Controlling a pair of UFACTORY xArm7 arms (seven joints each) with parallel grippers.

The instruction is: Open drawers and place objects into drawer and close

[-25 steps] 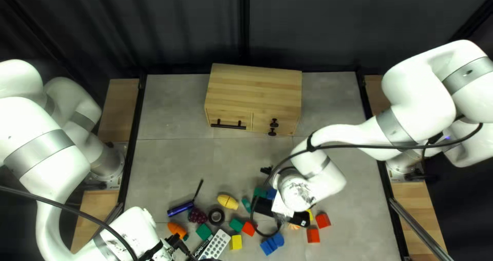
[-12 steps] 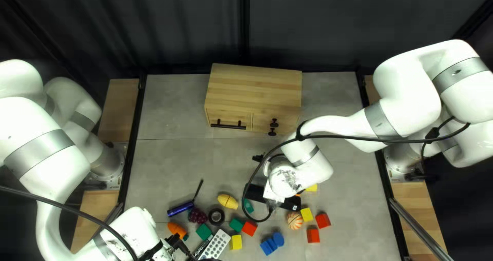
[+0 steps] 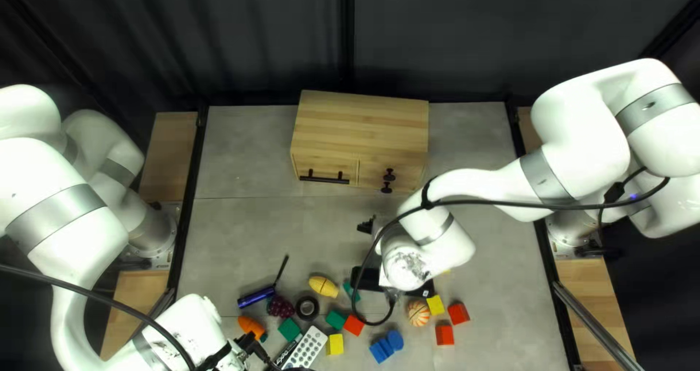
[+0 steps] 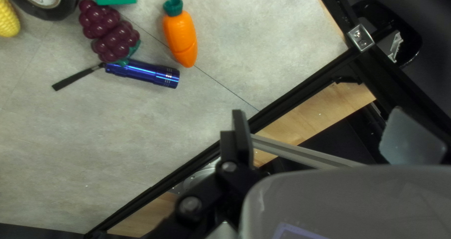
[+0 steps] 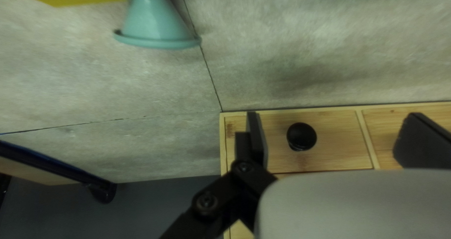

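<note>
Drawers (image 3: 318,166) in the front of one wooden cabinet (image 3: 364,116), close to the table's (image 3: 240,232) far edge and around midway between its side edges; closed on every front in sight, with one black bar handle (image 3: 324,180) and two black knobs (image 3: 389,175). Toward the near edge, nearer the left corner: one carrot (image 3: 249,325), one blue flashlight (image 3: 256,296), one bunch of grapes (image 3: 280,307), one roll of tape (image 3: 300,310), one corn cob (image 3: 323,286), two green blocks (image 3: 289,330) and one white dotted panel (image 3: 310,344). Farther along that edge, toward the right corner: three red blocks (image 3: 458,313), one striped ball (image 3: 418,313), two blue pieces (image 3: 381,350), and one long black object (image 3: 370,278) partly hidden under the right arm (image 3: 456,247). Yellow blocks (image 3: 335,344): at least two. Left gripper (image 3: 251,344) by the near left corner, beside the carrot, with fingers apart and nothing between. Right gripper (image 3: 366,226) over the middle of the table, also with fingers apart, holding nothing; in its wrist view, one knob visible beyond the gap, plus one teal flared piece (image 5: 152,20) beside one yellow block.
</note>
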